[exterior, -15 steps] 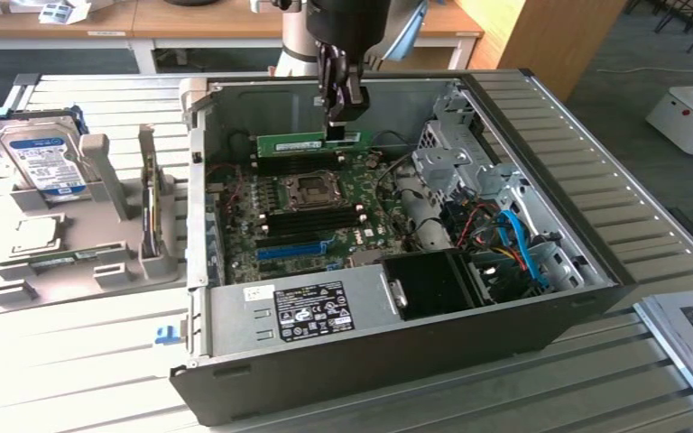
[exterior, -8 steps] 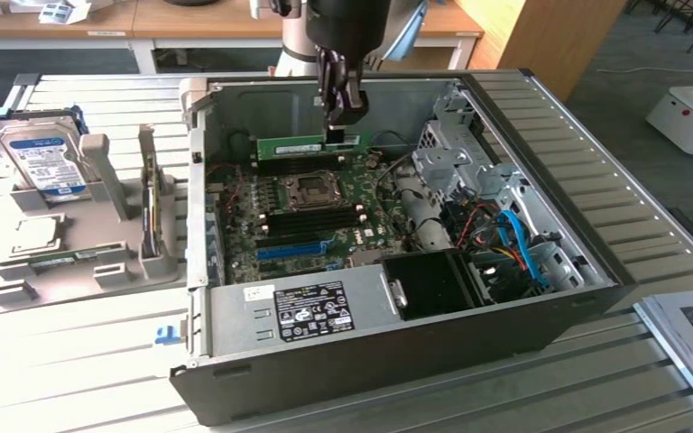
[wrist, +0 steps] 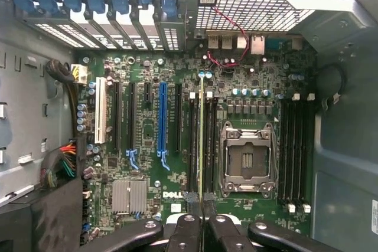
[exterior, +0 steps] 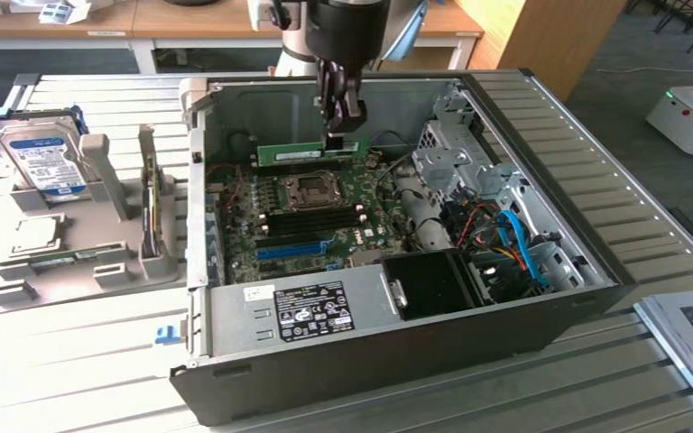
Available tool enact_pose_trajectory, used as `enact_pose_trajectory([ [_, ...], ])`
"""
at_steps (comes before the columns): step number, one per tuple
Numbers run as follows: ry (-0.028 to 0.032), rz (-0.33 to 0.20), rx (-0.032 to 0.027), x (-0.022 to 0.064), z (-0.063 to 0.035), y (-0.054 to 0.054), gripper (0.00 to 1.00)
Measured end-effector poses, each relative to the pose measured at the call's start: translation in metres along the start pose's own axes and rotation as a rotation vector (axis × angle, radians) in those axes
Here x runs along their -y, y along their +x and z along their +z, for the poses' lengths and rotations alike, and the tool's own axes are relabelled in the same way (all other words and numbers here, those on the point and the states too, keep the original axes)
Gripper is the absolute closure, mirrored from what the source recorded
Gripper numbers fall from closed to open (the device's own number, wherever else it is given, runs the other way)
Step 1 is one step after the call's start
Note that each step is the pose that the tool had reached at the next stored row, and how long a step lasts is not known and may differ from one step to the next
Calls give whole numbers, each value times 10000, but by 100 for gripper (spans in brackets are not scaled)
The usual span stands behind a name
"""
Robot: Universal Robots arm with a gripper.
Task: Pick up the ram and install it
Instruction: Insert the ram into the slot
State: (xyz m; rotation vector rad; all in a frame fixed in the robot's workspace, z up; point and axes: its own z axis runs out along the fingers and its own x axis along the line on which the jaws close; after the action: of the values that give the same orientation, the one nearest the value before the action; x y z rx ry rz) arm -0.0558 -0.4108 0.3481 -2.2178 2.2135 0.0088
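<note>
Halfway there, by the looks of it. Got the ram [exterior: 304, 152] clamped in the hand [exterior: 344, 135], closed tight on its top edge, hanging inside the open PC case [exterior: 383, 361] just above the motherboard [wrist: 142, 69]. Lined up edge-on over the black memory slots [wrist: 193, 146] just beside the CPU socket [wrist: 248, 160]. Not seated yet, as far as can be told, so install half not done.

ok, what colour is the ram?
The ram is green; the exterior view shows it best.
</note>
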Motion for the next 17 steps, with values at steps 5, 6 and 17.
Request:
enact_pose_trajectory([
  [5, 0, 3, 0, 0, 67, 1, 88],
  [6, 0, 4, 0, 0, 80, 1, 88],
  [17, 0, 16, 0, 0, 221, 2, 88],
])
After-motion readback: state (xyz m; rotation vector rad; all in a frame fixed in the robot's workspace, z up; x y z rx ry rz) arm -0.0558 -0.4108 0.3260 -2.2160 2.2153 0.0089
